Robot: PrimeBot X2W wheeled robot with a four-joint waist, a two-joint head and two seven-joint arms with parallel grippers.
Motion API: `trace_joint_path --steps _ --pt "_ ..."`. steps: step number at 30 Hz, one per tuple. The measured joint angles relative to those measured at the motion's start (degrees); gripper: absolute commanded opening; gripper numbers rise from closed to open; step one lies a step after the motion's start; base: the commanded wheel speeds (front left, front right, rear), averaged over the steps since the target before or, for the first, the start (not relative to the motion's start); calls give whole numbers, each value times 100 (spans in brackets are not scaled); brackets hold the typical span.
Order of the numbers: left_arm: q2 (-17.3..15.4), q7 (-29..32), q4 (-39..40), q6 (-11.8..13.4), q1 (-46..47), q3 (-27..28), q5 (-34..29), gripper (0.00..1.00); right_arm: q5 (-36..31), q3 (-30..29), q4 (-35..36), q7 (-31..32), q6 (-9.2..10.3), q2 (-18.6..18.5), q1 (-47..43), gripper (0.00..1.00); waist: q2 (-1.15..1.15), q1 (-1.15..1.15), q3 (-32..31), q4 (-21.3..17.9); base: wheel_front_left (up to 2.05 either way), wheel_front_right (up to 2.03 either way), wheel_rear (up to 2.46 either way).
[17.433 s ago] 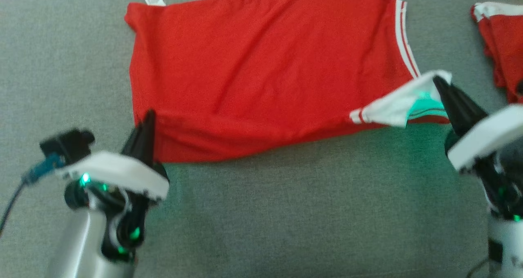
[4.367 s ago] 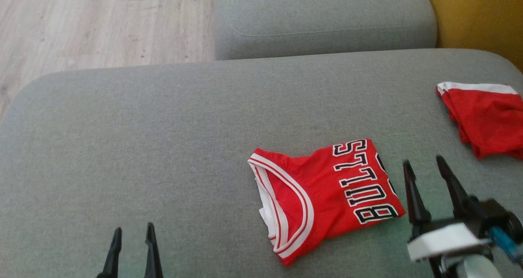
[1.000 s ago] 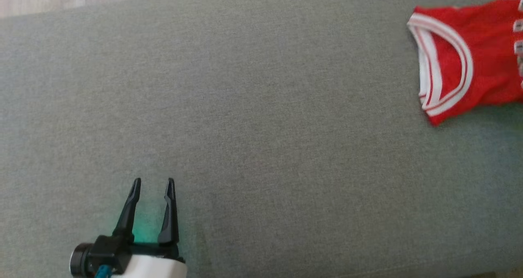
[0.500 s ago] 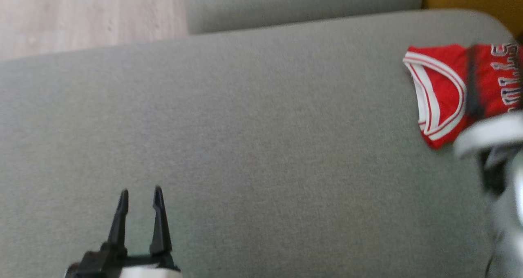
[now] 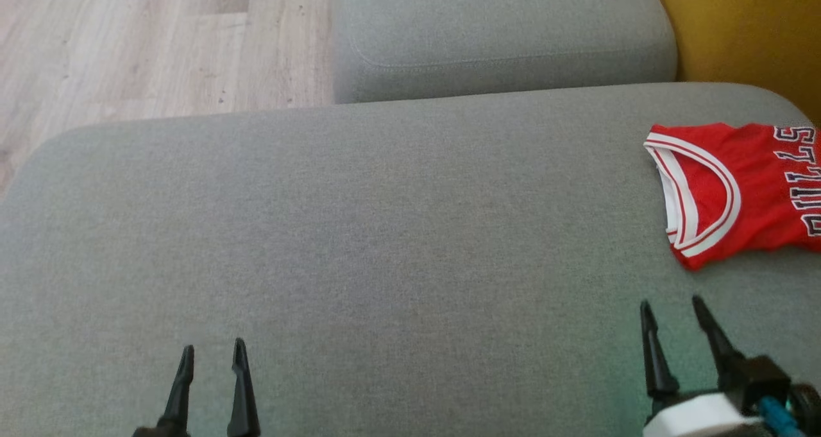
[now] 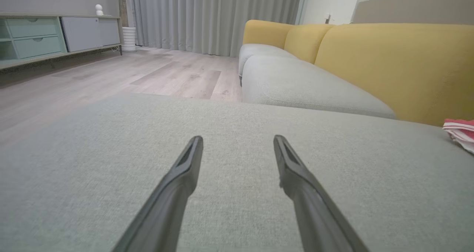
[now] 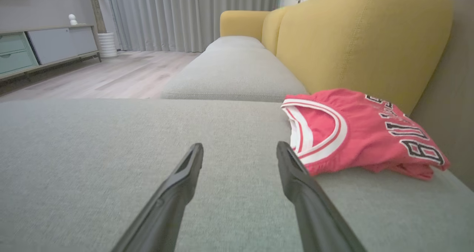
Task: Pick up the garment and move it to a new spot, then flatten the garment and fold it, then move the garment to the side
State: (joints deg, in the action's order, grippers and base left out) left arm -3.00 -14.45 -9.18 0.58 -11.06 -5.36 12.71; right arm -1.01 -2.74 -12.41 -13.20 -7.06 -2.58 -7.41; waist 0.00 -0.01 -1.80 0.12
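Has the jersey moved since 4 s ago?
No. Against the far cushion, the jersey has stayed in the same spot.

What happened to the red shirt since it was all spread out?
The red basketball jersey with white trim, spread flat before, got folded and moved right and farther back, to the side of the grey fabric sofa cushion. The right pincer, which pinched its corner, has let go; it and the left pincer are open and empty. The cushion stayed put.

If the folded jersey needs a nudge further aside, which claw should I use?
Right. The right claw stands open just short of the red jersey; the left claw sits far across the grey cushion.
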Motion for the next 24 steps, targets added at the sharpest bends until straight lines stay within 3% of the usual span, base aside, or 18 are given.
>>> trace_joint_path --steps 4,5,10,24 --pt "1 0 -62 111 -58 38 -167 100 2 7 -76 -66 0 8 -39 100 0 0 -16 -11 0 0 0" --pt "3 0 -94 178 -66 63 -180 0 18 26 -77 -91 0 7 -35 0 0 1 -15 -23 0 0 0" --pt "8 41 -486 176 -171 7 -118 0 64 42 -487 -69 1 11 -133 0 0 1 -15 -24 0 0 0" --pt "8 289 -519 70 -75 121 854 0 1176 12 -499 172 1 11 -139 0 0 1 12 -23 0 0 0"
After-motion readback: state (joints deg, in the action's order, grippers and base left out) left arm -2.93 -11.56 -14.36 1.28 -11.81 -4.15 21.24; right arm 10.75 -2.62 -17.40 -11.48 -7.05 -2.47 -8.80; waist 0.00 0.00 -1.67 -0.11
